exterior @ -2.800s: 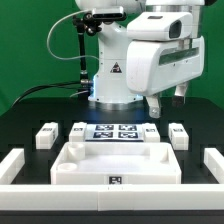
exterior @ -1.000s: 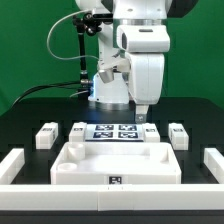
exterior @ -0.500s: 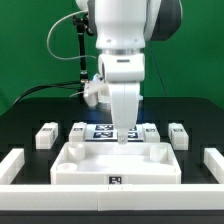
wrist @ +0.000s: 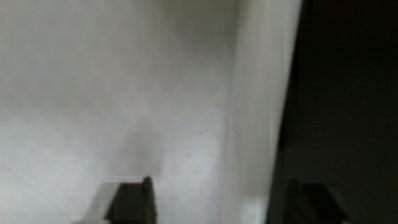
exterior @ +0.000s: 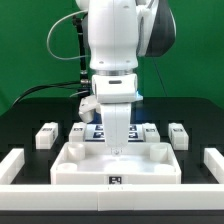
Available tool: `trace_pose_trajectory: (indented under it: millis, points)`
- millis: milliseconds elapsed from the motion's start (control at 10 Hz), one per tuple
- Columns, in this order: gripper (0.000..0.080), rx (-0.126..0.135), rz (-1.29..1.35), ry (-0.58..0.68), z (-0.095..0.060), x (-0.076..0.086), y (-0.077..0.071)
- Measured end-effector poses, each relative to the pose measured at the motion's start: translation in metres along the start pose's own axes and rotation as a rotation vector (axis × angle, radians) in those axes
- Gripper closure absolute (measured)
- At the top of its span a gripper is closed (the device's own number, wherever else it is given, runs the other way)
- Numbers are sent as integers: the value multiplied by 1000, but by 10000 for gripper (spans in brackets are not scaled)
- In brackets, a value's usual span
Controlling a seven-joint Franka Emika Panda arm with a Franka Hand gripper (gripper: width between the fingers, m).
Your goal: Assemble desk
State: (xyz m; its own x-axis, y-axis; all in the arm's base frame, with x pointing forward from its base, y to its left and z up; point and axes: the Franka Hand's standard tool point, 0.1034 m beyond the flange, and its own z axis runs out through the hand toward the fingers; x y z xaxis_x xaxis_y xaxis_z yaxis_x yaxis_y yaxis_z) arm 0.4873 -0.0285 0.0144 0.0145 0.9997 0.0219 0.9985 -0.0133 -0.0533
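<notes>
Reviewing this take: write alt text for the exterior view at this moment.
A white robot arm reaches straight down at centre, its gripper at the far rim of the desk's white tabletop panel on a black table. Short white legs lie beyond the panel on both sides, the marker board partly hidden behind the arm.

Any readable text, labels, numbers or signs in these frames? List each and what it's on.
No readable words or numbers anywhere.
Tabletop, front edge: one black-and-white square tag, a pattern with no letters.
Marker board: square pattern tags only.
Legs: tags too small to make out.
Wrist view: blurred, no text.
</notes>
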Motion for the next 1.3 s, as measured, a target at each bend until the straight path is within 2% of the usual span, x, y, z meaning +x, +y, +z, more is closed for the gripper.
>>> trace_pose_trajectory:
  millis: [200, 300, 1000, 1100, 1300]
  points:
    - [705, 1, 0, 0, 0, 0, 0]
    - [743, -2, 2, 0, 0, 0, 1]
    - [743, -7, 0, 2, 0, 1, 3]
    - [742, -24, -3, 7, 0, 8, 12]
    - [742, -42, 15, 24, -1, 32, 29]
